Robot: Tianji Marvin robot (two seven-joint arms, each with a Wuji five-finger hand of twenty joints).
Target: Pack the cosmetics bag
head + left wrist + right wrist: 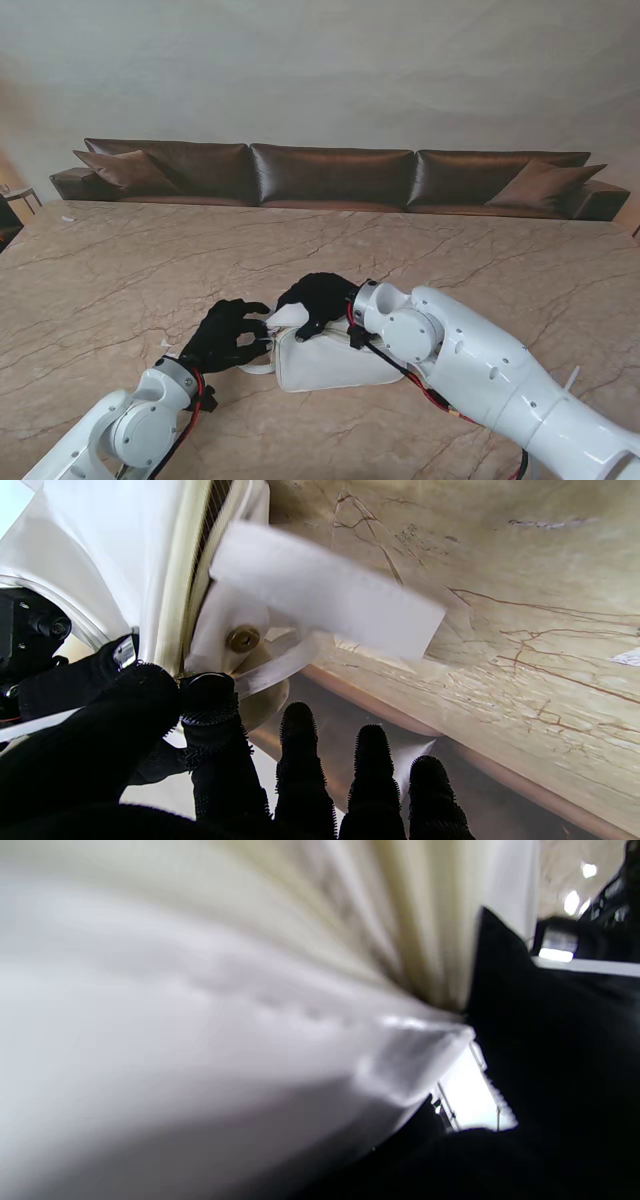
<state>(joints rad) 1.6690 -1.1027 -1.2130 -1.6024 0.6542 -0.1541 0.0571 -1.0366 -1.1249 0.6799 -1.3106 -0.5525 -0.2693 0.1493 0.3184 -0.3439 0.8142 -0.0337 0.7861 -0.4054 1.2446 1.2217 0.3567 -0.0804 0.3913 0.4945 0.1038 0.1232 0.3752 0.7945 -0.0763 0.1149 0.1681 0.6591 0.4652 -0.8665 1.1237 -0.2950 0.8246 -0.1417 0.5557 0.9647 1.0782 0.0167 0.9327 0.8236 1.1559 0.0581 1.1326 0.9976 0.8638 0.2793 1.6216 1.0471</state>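
Near the counter's (150, 260) front edge the white cosmetics bag (330, 365) lies soft and floppy (light, likely to sag), left hand (228, 335) pinching its zipper end, right hand (318, 300) clamped on the top rim — best held by that stiffer zipper seam.

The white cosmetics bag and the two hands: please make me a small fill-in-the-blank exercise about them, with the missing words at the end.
1. The cosmetics bag lies on a table with a ______ pattern.
2. Both hands wear gloves of ______ colour.
3. In the stand's view, the right hand rests on the bag's ______ end.
4. The left hand pinches the bag's end beside a small ______-coloured metal stud.

Missing words: marble; black; left; brass
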